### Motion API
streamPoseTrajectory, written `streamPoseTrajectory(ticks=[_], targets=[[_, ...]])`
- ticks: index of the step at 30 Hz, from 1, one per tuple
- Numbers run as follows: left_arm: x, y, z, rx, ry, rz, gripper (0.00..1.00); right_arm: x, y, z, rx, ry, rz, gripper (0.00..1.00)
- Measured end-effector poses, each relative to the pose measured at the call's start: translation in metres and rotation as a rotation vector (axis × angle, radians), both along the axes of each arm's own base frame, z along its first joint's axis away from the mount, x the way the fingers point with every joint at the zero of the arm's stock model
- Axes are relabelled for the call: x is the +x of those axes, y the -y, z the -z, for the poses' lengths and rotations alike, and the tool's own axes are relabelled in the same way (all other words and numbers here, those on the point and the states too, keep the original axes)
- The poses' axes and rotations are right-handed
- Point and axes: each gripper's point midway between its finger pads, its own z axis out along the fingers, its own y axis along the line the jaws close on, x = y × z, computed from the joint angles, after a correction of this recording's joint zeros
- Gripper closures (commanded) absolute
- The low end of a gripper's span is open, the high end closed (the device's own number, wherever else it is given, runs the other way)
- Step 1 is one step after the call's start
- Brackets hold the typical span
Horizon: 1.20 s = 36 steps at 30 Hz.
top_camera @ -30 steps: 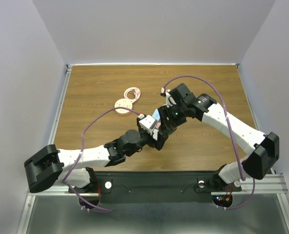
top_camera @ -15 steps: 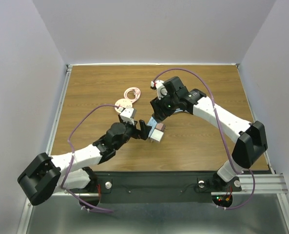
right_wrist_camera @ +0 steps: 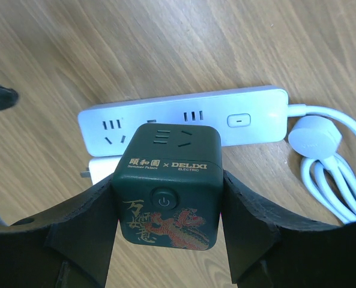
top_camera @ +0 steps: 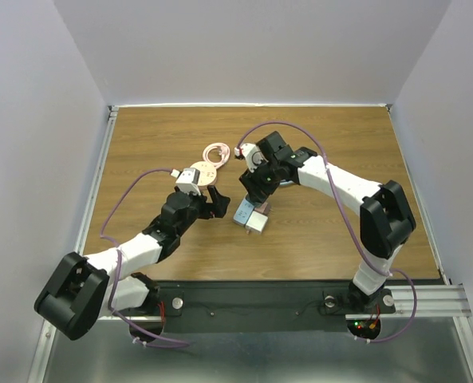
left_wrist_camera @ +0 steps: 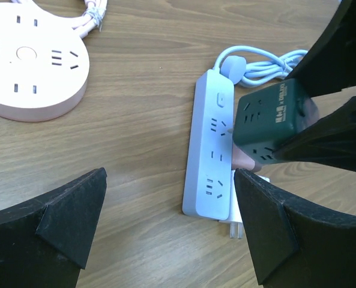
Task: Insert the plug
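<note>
My right gripper (right_wrist_camera: 168, 210) is shut on a dark green cube socket (right_wrist_camera: 168, 186) with gold lettering and holds it just over the light blue power strip (right_wrist_camera: 184, 120), which lies flat on the wood table. In the left wrist view the cube (left_wrist_camera: 274, 123) sits over the strip's (left_wrist_camera: 211, 144) right side, with a pinkish piece under it. A white plug (left_wrist_camera: 241, 227) with two bare prongs lies against the strip's near end. My left gripper (left_wrist_camera: 171, 234) is open and empty, a little to the left of the strip (top_camera: 250, 215).
A round pink socket hub (left_wrist_camera: 30, 66) lies left of the strip, its coiled pink cable (top_camera: 216, 152) behind it. The strip's light blue cable (right_wrist_camera: 328, 162) is coiled at its switch end. Both arms crowd the table's middle.
My left gripper has drawn back to the left, away from the strip. My right gripper has shifted left and farther back, still holding the green cube over the strip.
</note>
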Motion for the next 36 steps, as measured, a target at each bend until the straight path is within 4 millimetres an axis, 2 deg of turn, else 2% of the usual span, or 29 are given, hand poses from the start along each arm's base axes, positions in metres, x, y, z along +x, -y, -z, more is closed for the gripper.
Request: streamPoseTrajectory(ticks=[5, 15, 24, 29, 36], targets=[[0.000, -0.001, 0.007, -0.001, -0.025, 0.015, 0.01, 0.002, 0.002, 0.015, -0.029, -0.012, -0.025, 1.00], [-0.001, 0.001, 0.008, -0.008, -0.036, 0.039, 0.01, 0.007, 0.003, 0.012, -0.034, 0.014, -0.051, 1.00], [-0.002, 0.002, 0.011, -0.009, -0.046, 0.053, 0.01, 0.022, -0.003, 0.007, -0.023, 0.042, -0.058, 1.00], [-0.003, 0.002, 0.011, -0.008, -0.046, 0.054, 0.01, 0.020, -0.005, 0.015, -0.023, 0.020, -0.071, 1.00], [-0.002, 0.001, 0.011, -0.006, -0.045, 0.051, 0.01, 0.018, -0.007, 0.015, -0.013, 0.011, -0.080, 1.00]])
